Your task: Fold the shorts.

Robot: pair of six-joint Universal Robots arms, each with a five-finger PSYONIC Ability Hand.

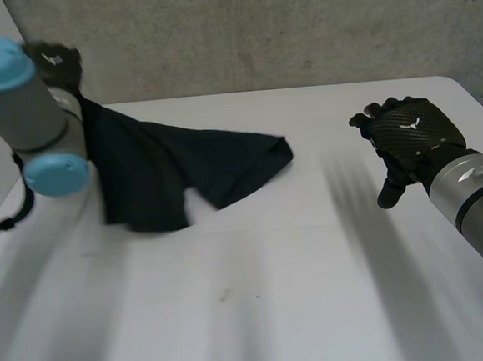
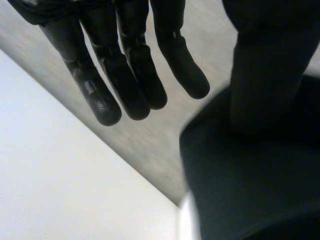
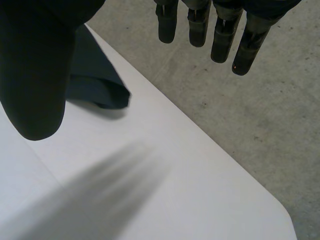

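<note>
The dark shorts (image 1: 182, 168) lie at the table's back left, and one end is lifted off the surface up to my left hand (image 1: 55, 63). In the left wrist view that hand's fingers (image 2: 125, 75) are straight and spread, clear of the cloth. The shorts (image 2: 250, 190) hang at its thumb side, below the thumb. My right hand (image 1: 410, 138) hovers over the right side of the table, well apart from the shorts, with straight fingers (image 3: 200, 25) and nothing in it. Beyond its thumb, a corner of the shorts (image 3: 95, 80) rests on the table.
The white table (image 1: 276, 295) stretches bare in front of the shorts and between the hands. A grey concrete wall (image 1: 255, 29) rises behind its far edge. The table's right corner is near my right arm (image 1: 477, 195).
</note>
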